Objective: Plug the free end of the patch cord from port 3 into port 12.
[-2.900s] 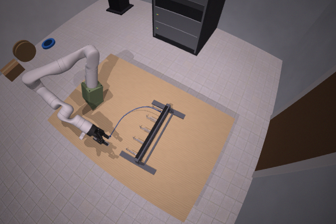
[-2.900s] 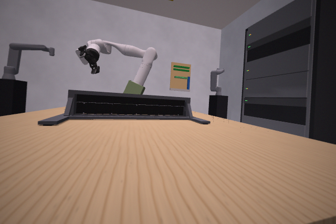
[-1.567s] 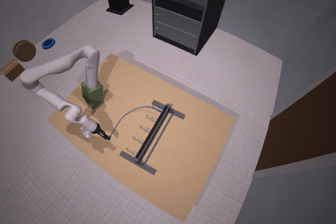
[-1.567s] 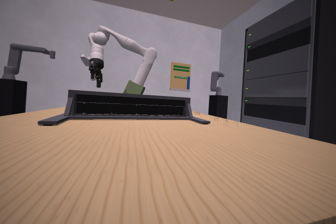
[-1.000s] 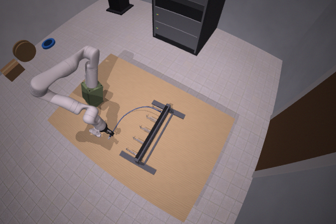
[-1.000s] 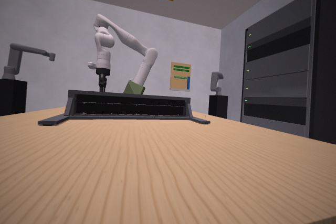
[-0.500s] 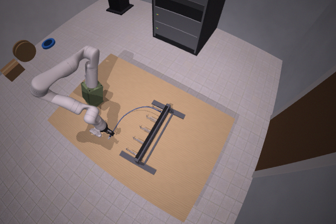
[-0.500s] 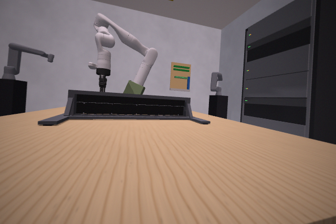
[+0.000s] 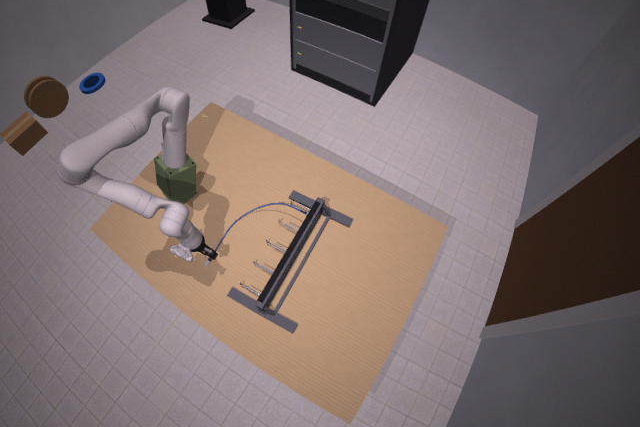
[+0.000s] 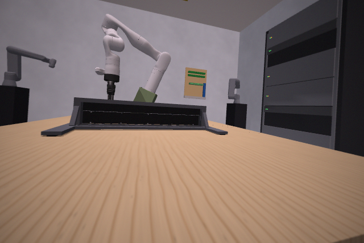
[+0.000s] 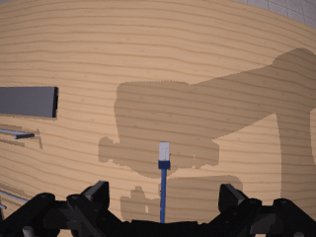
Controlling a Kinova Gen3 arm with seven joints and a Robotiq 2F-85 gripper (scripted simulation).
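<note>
The patch cord [image 9: 273,203] [image 11: 163,193] is blue and arcs from one end of the rack [image 9: 290,255] [image 10: 141,104] toward the arm. Its free plug [image 9: 208,261] [image 11: 164,152] is clear-white with a blue boot. In the wrist view it points away from the gripper, beyond the fingertips. My gripper [image 9: 213,255] [image 10: 110,98] [image 11: 164,196] is open and points down above the cord. The cord runs between the spread fingers without being gripped. The rack stands on the wooden table on two flat feet. Port numbers and port 12 cannot be made out.
Thin metal cable supports [image 9: 264,266] [image 11: 17,134] stick out from the rack's cord side. A rack foot [image 9: 244,293] [image 11: 30,102] lies left in the wrist view. The table edge [image 9: 175,305] is beyond the plug. The green arm base [image 9: 176,180] stands behind the gripper.
</note>
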